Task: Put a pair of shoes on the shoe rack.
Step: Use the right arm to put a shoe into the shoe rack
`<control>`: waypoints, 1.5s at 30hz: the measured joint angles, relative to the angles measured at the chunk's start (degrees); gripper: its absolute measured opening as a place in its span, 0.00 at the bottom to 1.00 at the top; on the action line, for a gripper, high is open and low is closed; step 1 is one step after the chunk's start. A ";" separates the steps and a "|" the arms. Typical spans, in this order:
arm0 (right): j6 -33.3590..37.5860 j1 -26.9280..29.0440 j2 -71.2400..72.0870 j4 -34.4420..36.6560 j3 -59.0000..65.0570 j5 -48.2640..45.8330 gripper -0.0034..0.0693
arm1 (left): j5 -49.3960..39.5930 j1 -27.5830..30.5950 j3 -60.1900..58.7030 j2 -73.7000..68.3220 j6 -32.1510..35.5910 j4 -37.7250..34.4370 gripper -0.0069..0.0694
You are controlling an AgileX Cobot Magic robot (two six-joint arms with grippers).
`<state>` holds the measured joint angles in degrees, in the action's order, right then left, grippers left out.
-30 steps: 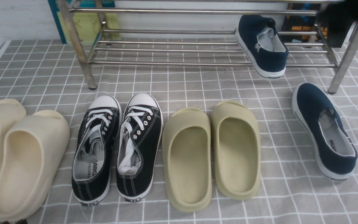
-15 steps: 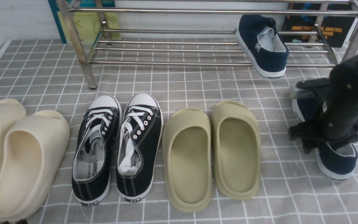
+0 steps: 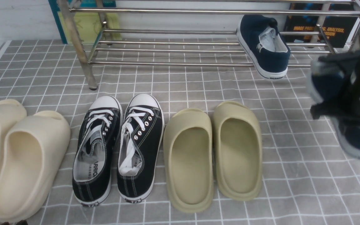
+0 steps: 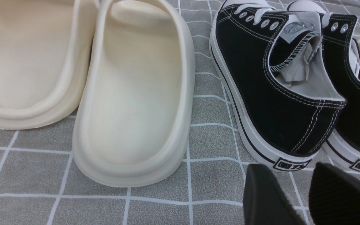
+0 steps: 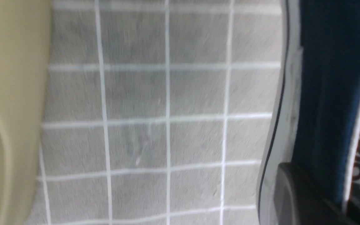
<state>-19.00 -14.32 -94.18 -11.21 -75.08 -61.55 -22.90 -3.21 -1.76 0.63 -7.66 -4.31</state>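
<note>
Now my right gripper [image 3: 353, 107] clenches one navy shoe [image 3: 359, 142] by its side wall, raised beside the rack [image 3: 173, 63]; through blur the bite seems shallow. It could slip free, or knock its mate [image 3: 266, 50] off the lower bars. My left gripper [image 4: 287, 175] gapes, idle.

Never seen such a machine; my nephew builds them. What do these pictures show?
A robot with two arms, each ending in a claw. The wide picture looks forward from between them; the others come from wrist cameras. On the grey mat stand cream slides, black sneakers and olive slides. One blue shoe sits on the metal rack. The right claw is shut on the other blue shoe. The left claw hangs open and empty by the black sneakers.
</note>
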 joint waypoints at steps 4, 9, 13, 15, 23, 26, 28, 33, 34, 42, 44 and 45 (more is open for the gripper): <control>0.00 0.00 -0.81 -1.84 -1.77 4.13 0.08 | 0.00 0.00 0.00 0.00 0.00 0.00 0.40; -0.19 0.00 -6.61 -6.00 -5.80 13.46 0.08 | 0.00 0.00 0.00 0.00 0.00 0.00 0.40; -0.42 0.62 -13.28 -7.98 -14.16 15.27 0.08 | 0.00 0.00 0.00 0.00 0.00 0.00 0.40; -0.17 1.22 -15.99 -8.54 -18.33 15.37 0.08 | 0.00 0.00 0.00 0.00 0.00 0.00 0.40; 4.76 4.72 -29.37 -5.92 -35.90 11.96 0.08 | 0.00 0.00 0.00 0.00 0.00 0.00 0.40; 10.35 5.41 -33.52 -1.68 -41.45 9.69 0.08 | 0.00 0.00 0.00 0.00 0.00 0.00 0.40; 12.51 5.55 -34.03 0.39 -42.78 9.98 0.08 | 0.00 0.00 0.00 0.00 0.00 0.00 0.40; 17.03 5.62 -34.42 2.42 -43.50 12.74 0.11 | 0.00 0.00 0.00 0.00 0.00 0.00 0.40; 17.16 5.62 -34.50 2.42 -43.50 13.30 0.13 | 0.00 0.00 0.00 0.00 0.00 0.00 0.40; 13.42 5.56 -34.43 0.25 -44.10 11.65 0.47 | 0.00 0.00 0.00 0.00 0.00 0.00 0.40; 13.09 5.45 -34.31 0.31 -44.24 9.49 0.55 | 0.00 0.00 0.00 0.00 0.00 0.00 0.40; 13.09 5.38 -34.18 0.38 -44.30 7.93 0.59 | 0.00 0.00 0.00 0.00 0.00 0.00 0.40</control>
<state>-5.92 -8.94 -128.36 -10.83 -119.39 -53.62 -22.90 -3.21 -1.76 0.63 -7.66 -4.31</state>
